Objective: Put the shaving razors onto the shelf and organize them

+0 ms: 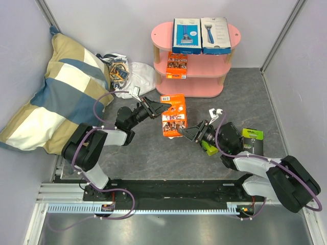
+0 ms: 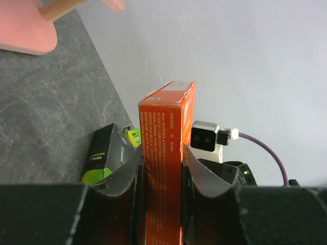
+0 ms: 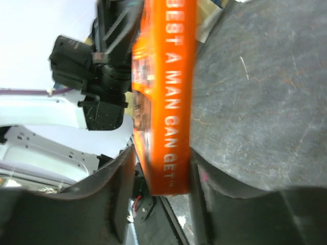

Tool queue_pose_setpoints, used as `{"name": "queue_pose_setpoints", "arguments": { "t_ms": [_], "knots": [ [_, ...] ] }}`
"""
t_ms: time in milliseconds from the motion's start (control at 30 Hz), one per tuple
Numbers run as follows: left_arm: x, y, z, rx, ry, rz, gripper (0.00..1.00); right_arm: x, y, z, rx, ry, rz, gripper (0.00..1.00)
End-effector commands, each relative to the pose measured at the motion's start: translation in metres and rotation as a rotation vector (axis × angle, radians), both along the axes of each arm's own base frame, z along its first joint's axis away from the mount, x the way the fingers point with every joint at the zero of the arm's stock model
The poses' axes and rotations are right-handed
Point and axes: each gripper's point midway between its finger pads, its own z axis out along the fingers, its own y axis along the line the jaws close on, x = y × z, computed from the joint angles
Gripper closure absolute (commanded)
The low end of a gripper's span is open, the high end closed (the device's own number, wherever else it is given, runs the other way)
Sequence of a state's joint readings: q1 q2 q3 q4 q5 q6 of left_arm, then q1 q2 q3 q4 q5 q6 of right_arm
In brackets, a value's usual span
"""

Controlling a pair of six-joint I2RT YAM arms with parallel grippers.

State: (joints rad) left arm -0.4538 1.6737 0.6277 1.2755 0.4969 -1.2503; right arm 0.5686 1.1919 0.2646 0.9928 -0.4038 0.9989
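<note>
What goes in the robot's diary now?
left gripper: shut on orange pack | right gripper: jaws around same pack, grip unclear | shelf: blue box, white box, orange card

1. Robot lab / test cell.
2. Left arm (image 1: 92, 148) & right arm (image 1: 276, 176) bolted to alu rail (image 1: 56, 196) at table (image 1: 138, 158) edge; purple cables (image 1: 98, 104) exposed.
3. Plain white wall panels (image 1: 102, 25) w/ metal corner posts box in the table.
4. Pillow (image 1: 56, 92) & pink shelf (image 1: 199, 91) sit as props on grey stone-look top.
</note>
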Motion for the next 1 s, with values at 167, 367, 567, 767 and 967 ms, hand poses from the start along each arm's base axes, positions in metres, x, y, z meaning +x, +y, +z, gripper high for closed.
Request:
{"name": "queue_pose_setpoints", "arguments": {
  "t_ms": [167, 367, 567, 767, 967],
  "knots": [
    [-0.008, 0.004, 0.06, -0.13, -0.203, -0.003, 0.7, 0.0, 0.009, 0.031, 0.077, -0.08, 0.054, 0.73],
    [0.006, 0.007, 0.061, -0.001, -0.229, 0.062, 0.07, 0.008, 0.007, 0.028, 0.041, -0.065, 0.031, 0.77],
    [0.024, 0.039, 0.056, 0.333, -0.236, 0.288, 0.03, 0.024, -0.005, 0.037, 0.034, -0.064, 0.005, 0.79],
    [0.025, 0.075, 0.046, 0.566, -0.239, 0.428, 0.02, 0.046, -0.024, 0.042, 0.015, -0.05, -0.035, 0.8],
    [0.022, 0.085, 0.033, 0.646, -0.234, 0.446, 0.02, 0.085, -0.053, 0.05, 0.001, -0.038, -0.083, 0.81]
  ]
}}
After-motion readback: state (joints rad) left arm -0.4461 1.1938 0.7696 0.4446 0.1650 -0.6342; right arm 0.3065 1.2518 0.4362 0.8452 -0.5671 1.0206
